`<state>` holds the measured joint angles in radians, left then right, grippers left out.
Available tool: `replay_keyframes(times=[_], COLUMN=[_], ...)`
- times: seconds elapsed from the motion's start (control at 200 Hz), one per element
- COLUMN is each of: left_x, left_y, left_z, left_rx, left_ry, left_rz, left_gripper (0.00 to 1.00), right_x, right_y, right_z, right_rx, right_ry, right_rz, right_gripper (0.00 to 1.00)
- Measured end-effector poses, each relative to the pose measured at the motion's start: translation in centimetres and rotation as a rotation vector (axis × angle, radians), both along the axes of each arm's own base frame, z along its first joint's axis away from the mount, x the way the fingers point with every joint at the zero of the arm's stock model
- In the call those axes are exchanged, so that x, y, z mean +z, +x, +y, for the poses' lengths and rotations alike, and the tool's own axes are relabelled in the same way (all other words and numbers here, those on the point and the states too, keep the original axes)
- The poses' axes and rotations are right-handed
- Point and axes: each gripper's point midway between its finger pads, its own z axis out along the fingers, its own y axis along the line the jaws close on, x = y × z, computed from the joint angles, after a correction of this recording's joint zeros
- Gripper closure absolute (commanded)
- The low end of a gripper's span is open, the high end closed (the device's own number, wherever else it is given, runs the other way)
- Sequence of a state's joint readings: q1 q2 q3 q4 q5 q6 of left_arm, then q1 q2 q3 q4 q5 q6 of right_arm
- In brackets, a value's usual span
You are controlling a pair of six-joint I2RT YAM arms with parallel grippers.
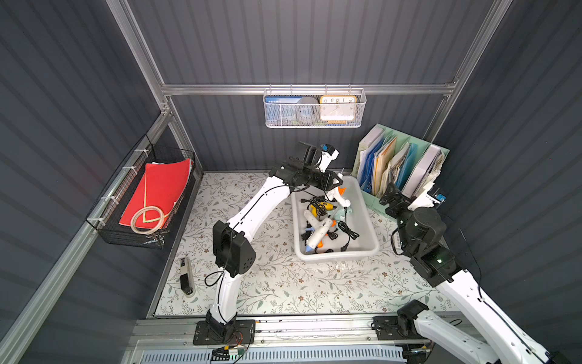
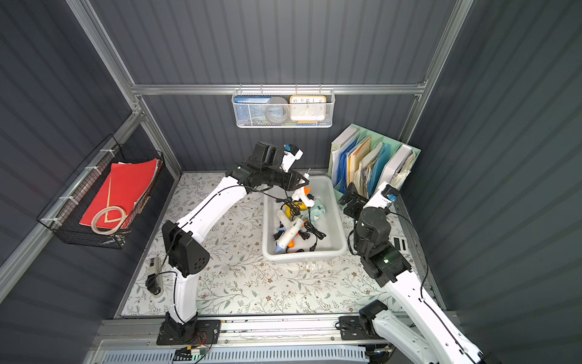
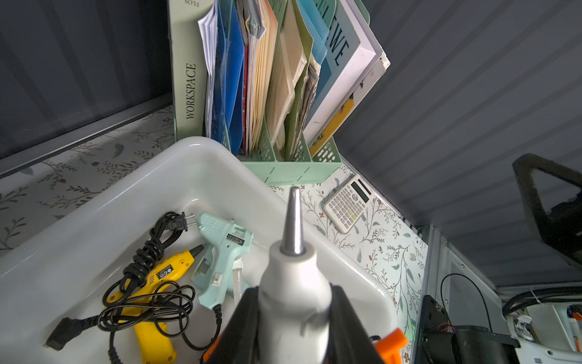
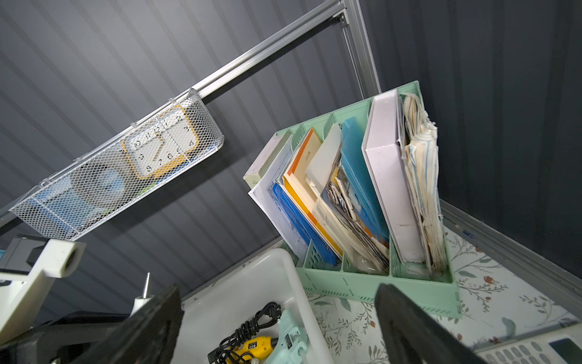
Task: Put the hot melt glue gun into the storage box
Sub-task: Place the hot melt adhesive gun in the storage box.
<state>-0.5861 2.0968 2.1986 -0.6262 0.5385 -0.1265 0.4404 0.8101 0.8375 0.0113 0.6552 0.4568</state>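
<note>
The left hand (image 3: 293,318) pinches a white glue gun (image 3: 294,283) above the storage box (image 1: 371,249) at centre right. The right hand (image 4: 277,327) is spread, holding nothing, at the right.

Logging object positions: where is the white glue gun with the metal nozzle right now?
The white glue gun with the metal nozzle is clamped in the left gripper, over the far corner of the pale grey-white plastic storage box, near the mint-green file organizer.

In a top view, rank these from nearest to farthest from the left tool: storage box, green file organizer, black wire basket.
From the left tool, shut on a white glue gun:
1. storage box, directly beneath it.
2. green file organizer, back corner beyond the box.
3. black wire basket, on the opposite side wall.
</note>
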Motion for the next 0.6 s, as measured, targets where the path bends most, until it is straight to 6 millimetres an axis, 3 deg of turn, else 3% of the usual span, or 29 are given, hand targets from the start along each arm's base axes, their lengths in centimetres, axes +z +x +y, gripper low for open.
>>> replay_keyframes(times=[0.13, 0.425, 0.6], left_x=[-2.0, -8.9, -11.0], left_y=[0.4, 2.3, 3.3], left_z=[-1.1, -3.8, -4.1], left_rx=[-0.02, 0.004, 0.051], left_ry=[0.015, 0.105, 0.157], left_rz=[0.023, 0.071, 0.063], left_gripper=[1.0, 1.0, 1.0], right_x=[0.0, 0.0, 0.0], right_y=[0.0, 0.0, -0.1], right_z=[0.0, 0.0, -0.1], right_rx=[0.0, 0.0, -0.001], right_ry=[0.002, 0.005, 0.006], right_rz=[0.0, 0.0, -0.001], right_gripper=[0.01, 0.01, 0.01])
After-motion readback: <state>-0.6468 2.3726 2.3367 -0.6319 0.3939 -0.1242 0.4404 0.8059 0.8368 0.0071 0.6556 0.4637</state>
